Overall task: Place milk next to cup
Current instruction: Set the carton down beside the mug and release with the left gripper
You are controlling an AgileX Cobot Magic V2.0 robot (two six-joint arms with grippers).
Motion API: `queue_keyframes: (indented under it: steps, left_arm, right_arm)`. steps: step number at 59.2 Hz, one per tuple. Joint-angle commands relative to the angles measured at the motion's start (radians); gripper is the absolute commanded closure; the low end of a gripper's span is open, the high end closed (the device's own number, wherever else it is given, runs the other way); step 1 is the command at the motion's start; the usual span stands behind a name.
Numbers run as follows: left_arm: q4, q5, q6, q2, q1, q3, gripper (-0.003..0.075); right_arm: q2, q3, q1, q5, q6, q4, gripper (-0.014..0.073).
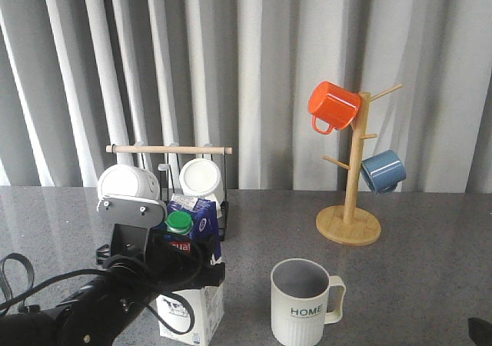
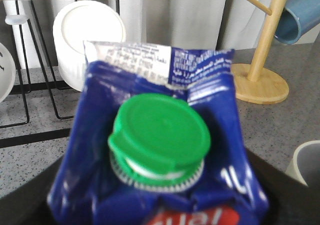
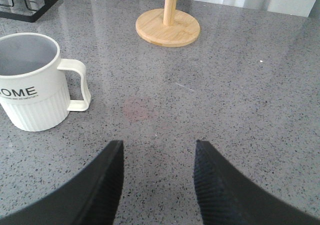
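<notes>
One milk (image 1: 192, 284) stands upright between the left gripper's fingers, near the cup (image 1: 302, 303); right gripper (image 3: 157, 177) is held apart.

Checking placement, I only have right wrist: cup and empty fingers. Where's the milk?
Observer: The milk stands on the table to the left of the cup, with a gap between them.
Operator: Left arm on it?
Observer: The left gripper sits around the carton's upper part; whether it is clamped I cannot tell.
Operator: Cap on?
Observer: Yes, the green cap is seated, per left wrist.
Operator: Cup handle toward the carton?
Observer: No, the handle points right, away from it.
</notes>
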Motion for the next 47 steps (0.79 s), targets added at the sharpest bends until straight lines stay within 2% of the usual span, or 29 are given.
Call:
queue_keyframes:
  steps: [1,11,30,47]
  left_arm:
    - [0.001,-0.066,0.002,-0.042,-0.004,-0.028,0.0110]
    - [0.001,-0.048,0.005,-0.070,-0.004,-0.028,0.0087]
    - [0.021,0.122,0.059,-0.168,-0.003,-0.020,0.0092]
    - [0.024,0.142,0.080,-0.315,0.034,0.097,0.0095]
  right_arm:
    - [-0.010,-0.029,-0.008,-0.064,-0.007,-0.014,0.0266]
    - [-0.010,-0.029,-0.008,-0.064,-0.007,-0.014,0.0266]
    - [-0.010,-0.029,-0.008,-0.064,-0.007,-0.014,0.0266]
    - [-0.010,-0.029,-0.008,-0.064,-0.007,-0.014,0.0266]
